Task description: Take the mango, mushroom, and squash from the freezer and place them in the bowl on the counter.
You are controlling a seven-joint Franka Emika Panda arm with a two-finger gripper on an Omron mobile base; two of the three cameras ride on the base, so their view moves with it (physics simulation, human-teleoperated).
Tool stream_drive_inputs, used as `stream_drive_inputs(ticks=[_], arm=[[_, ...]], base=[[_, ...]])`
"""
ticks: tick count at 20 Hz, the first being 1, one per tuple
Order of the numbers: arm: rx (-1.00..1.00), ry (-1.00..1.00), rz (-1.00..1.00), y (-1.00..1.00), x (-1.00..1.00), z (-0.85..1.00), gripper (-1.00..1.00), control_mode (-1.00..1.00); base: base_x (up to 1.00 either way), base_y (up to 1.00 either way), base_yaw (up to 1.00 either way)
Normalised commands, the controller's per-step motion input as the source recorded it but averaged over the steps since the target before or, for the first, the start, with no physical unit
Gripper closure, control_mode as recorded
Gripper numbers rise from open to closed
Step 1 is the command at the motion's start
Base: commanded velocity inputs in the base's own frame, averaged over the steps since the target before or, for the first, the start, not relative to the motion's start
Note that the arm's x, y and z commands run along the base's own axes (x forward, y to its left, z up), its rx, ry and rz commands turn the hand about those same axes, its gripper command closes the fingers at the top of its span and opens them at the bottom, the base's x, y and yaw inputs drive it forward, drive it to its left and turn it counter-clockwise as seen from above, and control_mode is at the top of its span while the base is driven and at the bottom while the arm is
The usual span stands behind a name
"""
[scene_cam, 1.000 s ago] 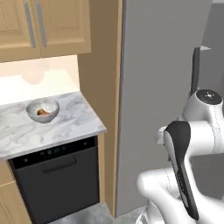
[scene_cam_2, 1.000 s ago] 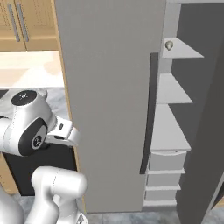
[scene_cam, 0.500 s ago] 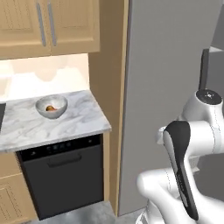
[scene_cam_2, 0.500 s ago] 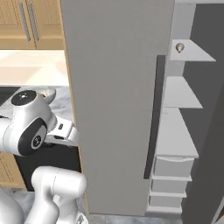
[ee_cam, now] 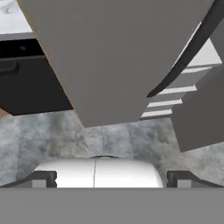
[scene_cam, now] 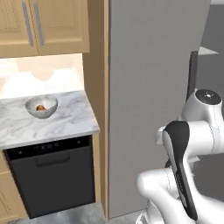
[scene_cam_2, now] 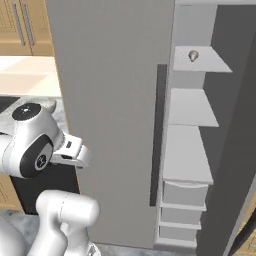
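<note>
The freezer [scene_cam_2: 115, 125] is a tall, flat-faced slab of matte grey, its right door swung wide while the plain, closed left door faces the base; a long dark handle [scene_cam_2: 157, 135] runs upright along the door's edge. Behind it, pale grey shelves [scene_cam_2: 189, 107] step down toward shallow drawers [scene_cam_2: 182, 210] at the bottom. On the top shelf, at about 1 o'clock in the right base view, sits the mushroom [scene_cam_2: 193, 55], a tiny rounded tan cap on a short pale stem.

In the left base view the counter [scene_cam: 52, 120] lies at 9 o'clock: smooth white marble with soft grey veins, butting against a light wood side panel beside the freezer. The bowl [scene_cam: 41, 106], round and mottled silver-grey, stands on it with something small and orange-brown inside, too small to identify. Below is a glossy black appliance [scene_cam: 50, 175] with a bar handle; above, light wood cabinets [scene_cam: 43, 26] with slim metal pulls. The floor [ee_cam: 109, 135] is blotchy grey stone.

The gripper [ee_cam: 111, 179] has its two dark tips spread to the far sides of the hand view, jaws fully apart, with nothing between them, aimed down toward the floor in front of the door.
</note>
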Motion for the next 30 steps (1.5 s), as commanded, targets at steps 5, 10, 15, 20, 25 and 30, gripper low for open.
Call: stream_drive_inputs(ticks=[5,10,15,20,25,30], arm=[[0.00,0.00,0.00,0.00,0.00,0.00,-1.00,1.00],[0.00,0.00,0.00,0.00,0.00,0.00,-1.00,1.00],[0.00,0.00,0.00,0.00,0.00,0.00,-1.00,1.00],[0.00,0.00,0.00,0.00,0.00,0.00,-1.00,1.00],[0.00,0.00,0.00,0.00,0.00,0.00,-1.00,1.00],[0.00,0.00,0.00,0.00,0.00,0.00,-1.00,1.00]], base=[[0.00,-0.64,0.01],[0.00,-0.60,0.00],[0.00,-0.54,0.00],[0.08,-0.43,0.00],[0.20,-0.20,0.00],[0.26,-0.18,0.00]])
